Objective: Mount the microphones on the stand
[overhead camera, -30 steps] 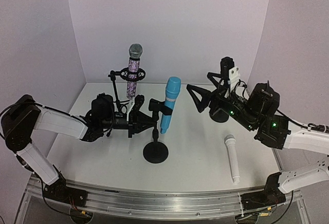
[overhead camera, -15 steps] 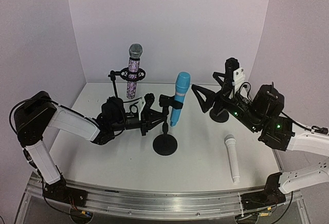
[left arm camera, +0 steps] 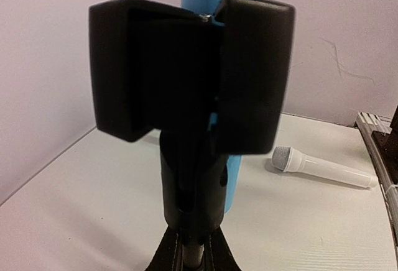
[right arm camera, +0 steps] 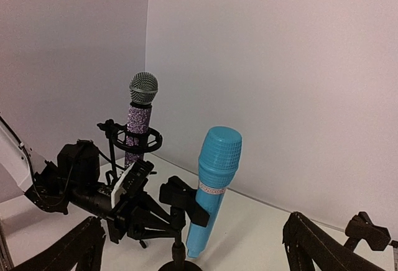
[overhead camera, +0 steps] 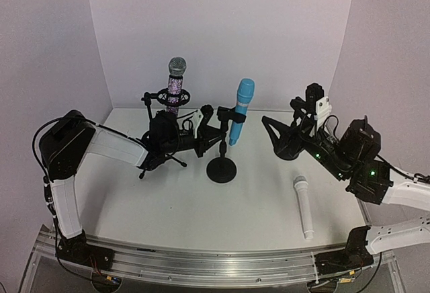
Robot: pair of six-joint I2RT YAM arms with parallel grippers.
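The light blue microphone (overhead camera: 240, 111) stands tilted in the black clip (left arm camera: 186, 72) of the round-base stand (overhead camera: 221, 170). My left gripper (overhead camera: 216, 134) is shut on the stand's thin pole (left arm camera: 191, 255) just under the clip. The glittery purple-silver microphone (overhead camera: 176, 88) stands upright in a ring mount on a tripod stand behind it. The white microphone (overhead camera: 304, 207) lies flat on the table at the right front, and shows in the left wrist view (left arm camera: 323, 166). My right gripper (overhead camera: 282, 135) hangs open and empty right of the blue microphone (right arm camera: 214, 190), apart from it.
The white table (overhead camera: 168, 205) has flat white walls at the back and sides. The tripod stand's legs (overhead camera: 176, 160) spread under my left wrist. A metal rail (overhead camera: 201, 266) runs along the front edge.
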